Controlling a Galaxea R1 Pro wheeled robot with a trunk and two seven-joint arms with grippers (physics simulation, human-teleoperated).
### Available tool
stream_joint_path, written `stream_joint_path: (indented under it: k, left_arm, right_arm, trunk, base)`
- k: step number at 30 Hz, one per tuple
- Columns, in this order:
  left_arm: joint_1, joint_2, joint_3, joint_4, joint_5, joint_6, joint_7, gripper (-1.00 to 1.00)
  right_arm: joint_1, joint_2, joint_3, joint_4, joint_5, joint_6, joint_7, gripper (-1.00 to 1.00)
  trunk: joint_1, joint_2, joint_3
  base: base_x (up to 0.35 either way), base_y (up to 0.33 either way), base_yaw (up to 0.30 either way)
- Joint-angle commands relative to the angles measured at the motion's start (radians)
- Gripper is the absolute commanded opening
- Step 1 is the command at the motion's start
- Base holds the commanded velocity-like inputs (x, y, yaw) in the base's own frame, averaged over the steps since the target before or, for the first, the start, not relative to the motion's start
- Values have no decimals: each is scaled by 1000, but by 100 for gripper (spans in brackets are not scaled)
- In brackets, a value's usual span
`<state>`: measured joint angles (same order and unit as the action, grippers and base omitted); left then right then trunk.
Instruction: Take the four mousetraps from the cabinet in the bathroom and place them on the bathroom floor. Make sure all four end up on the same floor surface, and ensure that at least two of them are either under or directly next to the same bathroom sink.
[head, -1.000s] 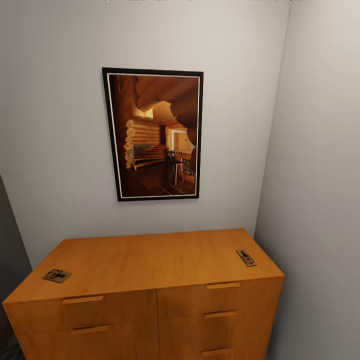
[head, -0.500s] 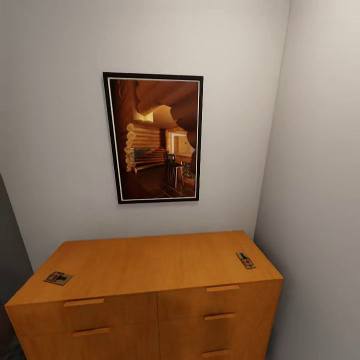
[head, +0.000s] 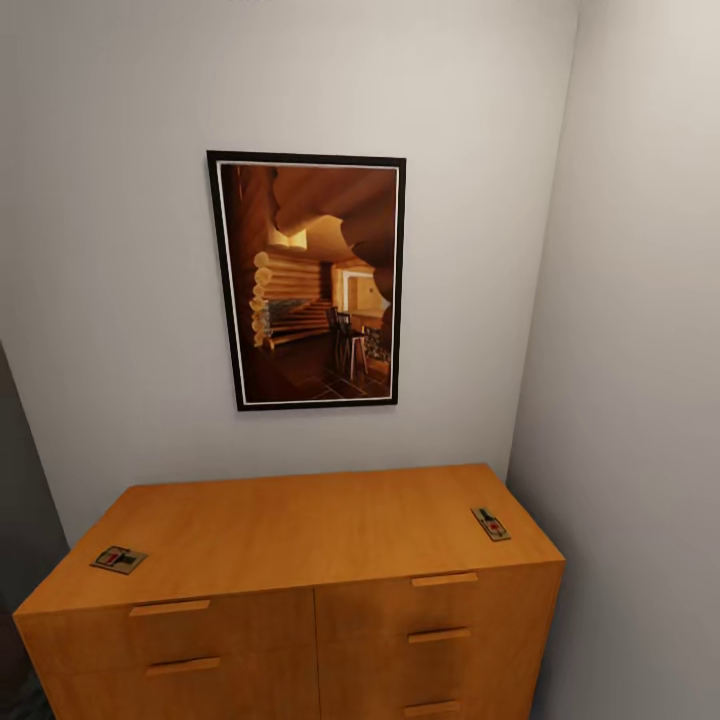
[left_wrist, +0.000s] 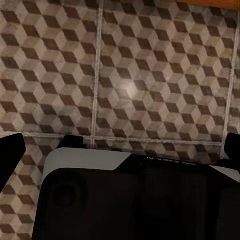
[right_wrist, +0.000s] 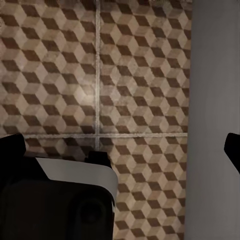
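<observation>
Ahead, from the head view, we face the orange-brown cabinet standing in a corner against a pale wall. Two mousetraps lie flat on its top, well apart: the left mousetrap near the front left corner, the right mousetrap near the right edge. Both are small tan boards with a red mark. Above the cabinet hangs a black-framed picture of a log-cabin interior. Drawer fronts with thin handles show below the top.

In the left wrist view, our left gripper points down at the bathroom floor with its cube-patterned tiles; its dark fingertips sit at opposite edges, spread apart, holding nothing. In the right wrist view, our right gripper is likewise spread wide over the same tiles, beside a grey wall.
</observation>
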<state>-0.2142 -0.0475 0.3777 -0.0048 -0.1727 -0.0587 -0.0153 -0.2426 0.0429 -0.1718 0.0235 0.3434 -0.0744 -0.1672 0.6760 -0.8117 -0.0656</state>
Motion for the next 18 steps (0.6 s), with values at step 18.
stream_joint_path:
  k: [18]
  left_arm:
    - [-1, 2, 9, 0, -10, -4, -3, 100]
  right_arm:
    - [-1, 0, -8, 3, 8, -7, -5, 100]
  trunk:
    - [0, -1, -2]
  base:
    - [23, 0, 0]
